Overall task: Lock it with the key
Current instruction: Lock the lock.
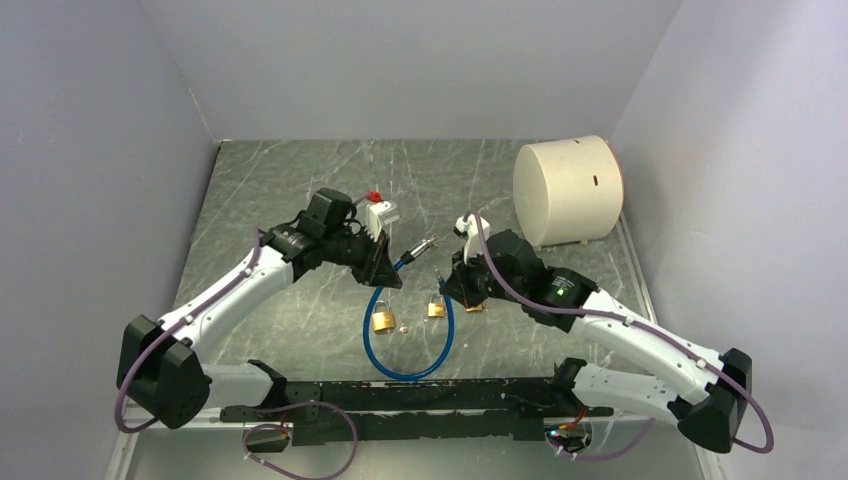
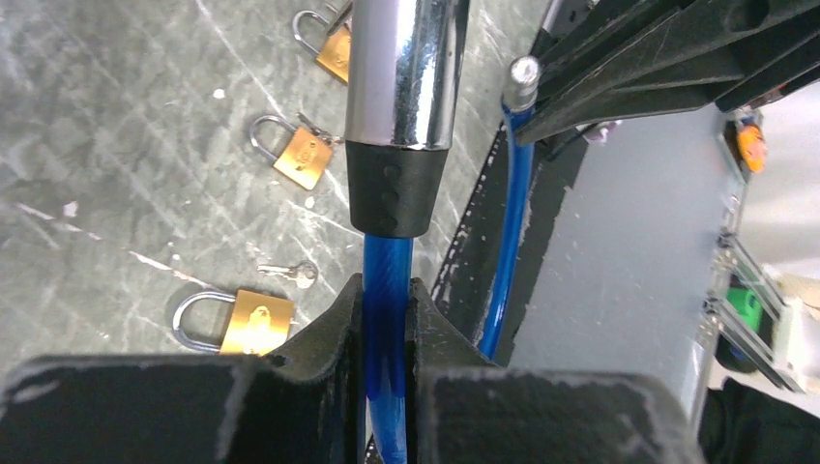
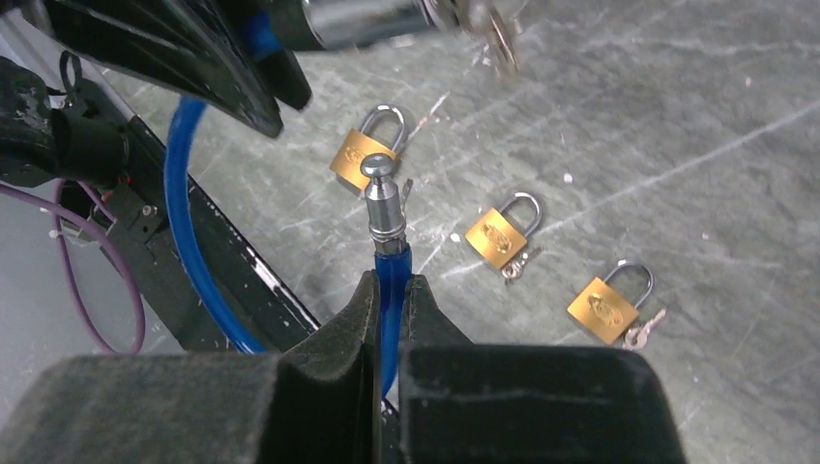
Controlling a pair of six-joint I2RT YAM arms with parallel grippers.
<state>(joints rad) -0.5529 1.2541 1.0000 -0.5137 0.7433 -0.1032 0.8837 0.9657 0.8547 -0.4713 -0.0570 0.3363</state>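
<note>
A blue cable lock point(image 1: 410, 345) is held looped above the table. My left gripper point(image 1: 385, 268) is shut on the cable point(image 2: 387, 290) just behind the black collar of the chrome lock barrel point(image 2: 401, 68). My right gripper point(image 1: 462, 285) is shut on the other cable end point(image 3: 390, 275) just below its metal pin point(image 3: 380, 198). The pin is free and points towards the barrel point(image 3: 358, 19), a short gap away. Keys point(image 3: 498, 39) hang from the barrel's far end. The pin tip also shows in the left wrist view point(image 2: 522, 72).
Three brass padlocks point(image 3: 367, 150) point(image 3: 500, 232) point(image 3: 609, 302) lie on the table, small keys beside them. A loose key point(image 2: 290, 273) lies near one padlock point(image 2: 237, 322). A big white cylinder point(image 1: 568, 190) stands back right. A black rail point(image 1: 400, 400) runs along the near edge.
</note>
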